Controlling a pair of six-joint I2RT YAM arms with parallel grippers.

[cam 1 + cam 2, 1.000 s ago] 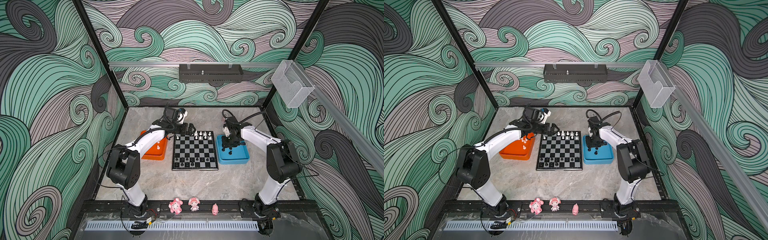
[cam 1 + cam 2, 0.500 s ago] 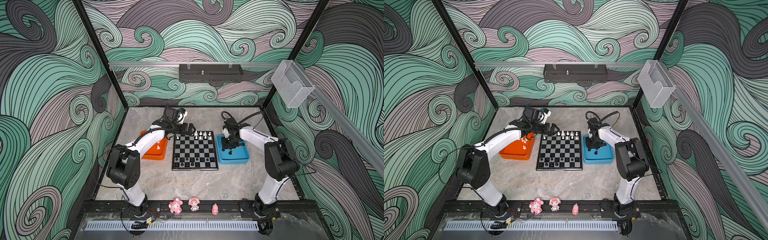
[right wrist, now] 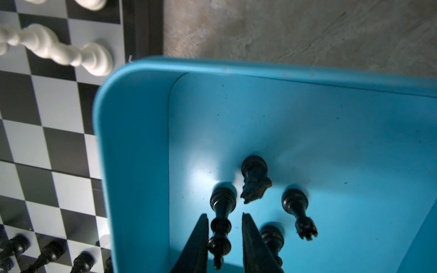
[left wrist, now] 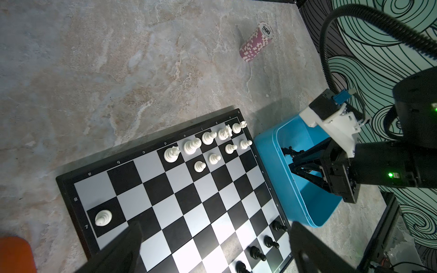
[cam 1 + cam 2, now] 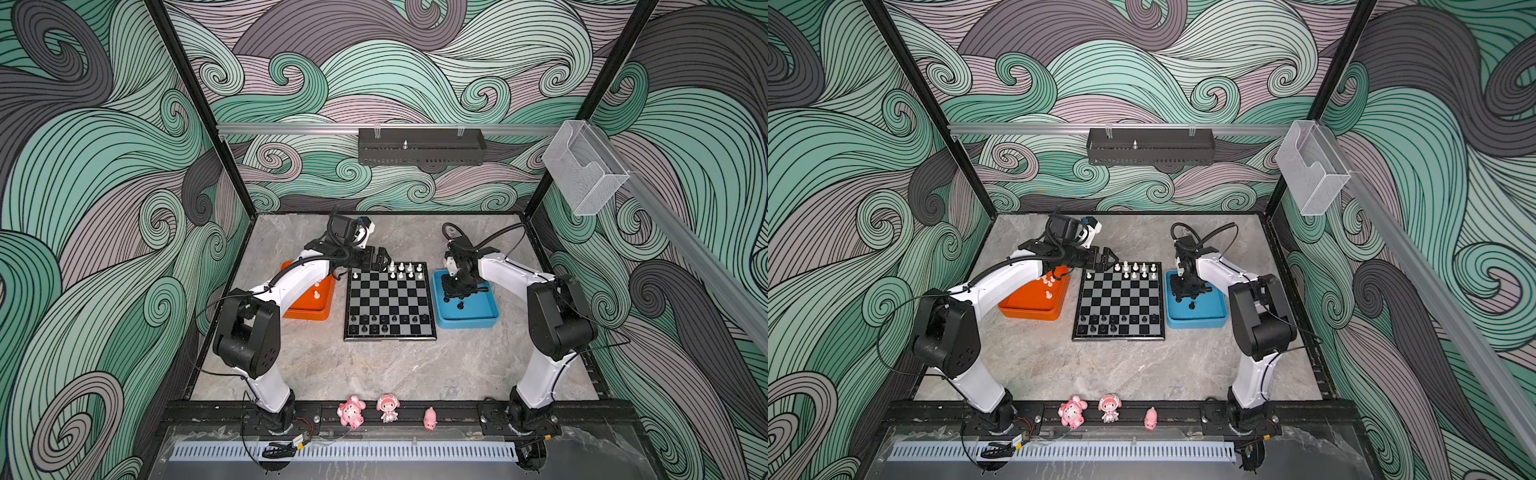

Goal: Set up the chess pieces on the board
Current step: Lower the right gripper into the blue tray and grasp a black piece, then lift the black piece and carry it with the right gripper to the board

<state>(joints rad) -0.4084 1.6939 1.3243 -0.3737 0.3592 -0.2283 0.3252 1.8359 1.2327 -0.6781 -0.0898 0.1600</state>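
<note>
The board (image 5: pixel 390 303) lies mid-table in both top views. White chess pieces (image 5: pixel 405 270) fill its far right squares, and a lone white pawn (image 4: pixel 103 217) stands near the far left corner. Black chess pieces (image 5: pixel 386 324) line the near rows. My left gripper (image 4: pixel 214 227) hovers open and empty over the board's far left part (image 5: pixel 1106 259). My right gripper (image 3: pixel 224 215) reaches down into the blue tray (image 3: pixel 137 141). Its jaws narrowly straddle a tall black piece (image 3: pixel 221 227), with a slim gap on one side. A black knight (image 3: pixel 255 182) and two more black pieces stand close by.
An orange tray (image 5: pixel 307 313) left of the board holds a few white pieces (image 5: pixel 316 294). A stack of pink poker chips (image 4: pixel 256 41) stands on the table behind the board. Three pink figurines (image 5: pixel 351 411) sit on the front rail.
The right gripper's jaws have drawn closer together around the tall black piece in the blue tray. The left arm has stayed where it was, open.
</note>
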